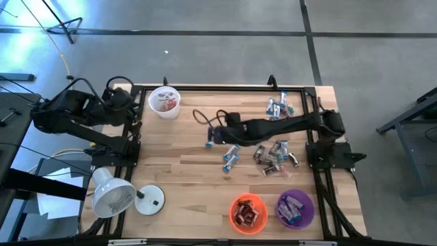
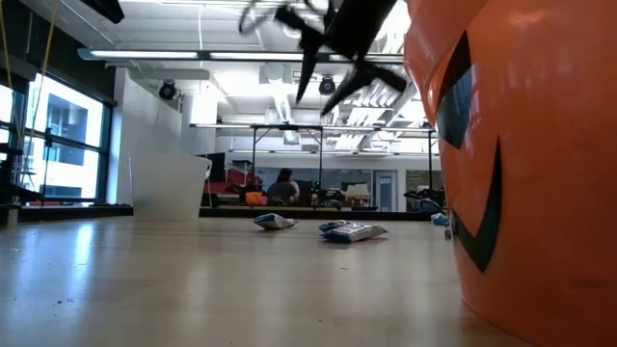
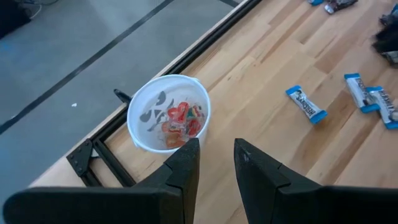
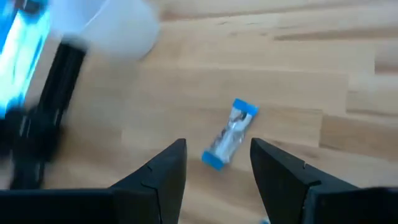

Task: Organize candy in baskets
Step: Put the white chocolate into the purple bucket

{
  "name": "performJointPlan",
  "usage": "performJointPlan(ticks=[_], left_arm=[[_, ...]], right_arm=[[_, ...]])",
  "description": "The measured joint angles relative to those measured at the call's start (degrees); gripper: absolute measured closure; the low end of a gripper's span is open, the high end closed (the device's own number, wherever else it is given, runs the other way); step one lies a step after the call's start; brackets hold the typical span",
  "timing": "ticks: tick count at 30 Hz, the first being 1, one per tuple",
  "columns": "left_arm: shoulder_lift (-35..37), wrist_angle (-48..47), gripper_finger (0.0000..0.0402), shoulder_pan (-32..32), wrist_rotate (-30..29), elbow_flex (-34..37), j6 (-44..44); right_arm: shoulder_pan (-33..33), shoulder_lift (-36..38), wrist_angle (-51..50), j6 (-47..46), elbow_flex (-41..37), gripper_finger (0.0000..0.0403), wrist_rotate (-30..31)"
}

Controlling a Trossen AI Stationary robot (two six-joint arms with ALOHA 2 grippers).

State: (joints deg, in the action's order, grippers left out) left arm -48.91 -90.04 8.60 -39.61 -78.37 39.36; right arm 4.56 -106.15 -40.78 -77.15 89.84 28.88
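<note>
The white basket with a dark face print stands at the far left of the table and holds reddish candy. The orange basket and the purple basket stand at the near edge, each with candy inside. Loose candy lies mid-table and at the far right. My right gripper hangs open above the table, just over a single blue-and-white candy bar lying flat on the wood. My left gripper is open and holds nothing, raised beside the white basket.
A white dome-shaded lamp with a round base stands at the near left corner. A black frame rims the table. In the low view the orange basket fills the right side. Bare wood lies between the lamp and the orange basket.
</note>
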Motion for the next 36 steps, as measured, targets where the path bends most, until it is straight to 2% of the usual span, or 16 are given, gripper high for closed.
performJointPlan(ticks=[4,8,12,16,26,36], left_arm=[[0.84,0.01,0.0313,-0.02,0.09,0.0,0.88],[1.5,0.0,0.0313,-0.02,0.09,0.0,1.61],[2.05,0.01,0.0313,0.0,0.81,0.0,3.39],[2.36,0.02,0.0313,-0.01,1.09,0.0,1.37],[5.7,0.02,0.0313,0.0,2.96,0.0,-7.7],[11.91,0.02,0.0313,0.0,2.83,-0.01,-12.72]], right_arm=[[-2.07,-4.47,2.1,-12.3,0.0,0.0231,1.36],[-3.12,-8.93,4.2,-20.09,0.0,0.0231,-1.95],[-3.58,-12.21,10.72,-20.71,0.0,0.0231,-8.16],[-3.61,-14.79,15.68,-21.26,0.0,0.0231,-9.16],[-4.51,-19.87,16.62,-33.34,0.0,0.0231,-10.18],[-8.16,-21.68,16.94,-33.54,0.31,0.0237,-13.97]])
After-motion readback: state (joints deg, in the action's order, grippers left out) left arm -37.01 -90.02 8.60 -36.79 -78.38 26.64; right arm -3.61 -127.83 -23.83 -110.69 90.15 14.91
